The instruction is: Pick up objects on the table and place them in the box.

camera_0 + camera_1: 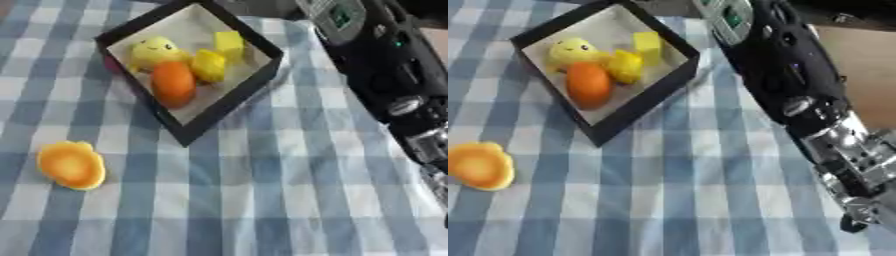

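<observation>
A black box with a pale inside stands at the upper middle of the checked cloth. In it lie a yellow toy with a smiling face, an orange oval thing and two yellow pieces. An orange and yellow rounded thing lies alone on the cloth at the left, well below and left of the box. My right arm runs up the right side to the top. Only part of my right hand shows at the top edge, far from the loose thing. My left hand is out of sight.
The table is covered by a blue and white checked cloth. A bare brown surface shows beyond the cloth at the right, behind my arm.
</observation>
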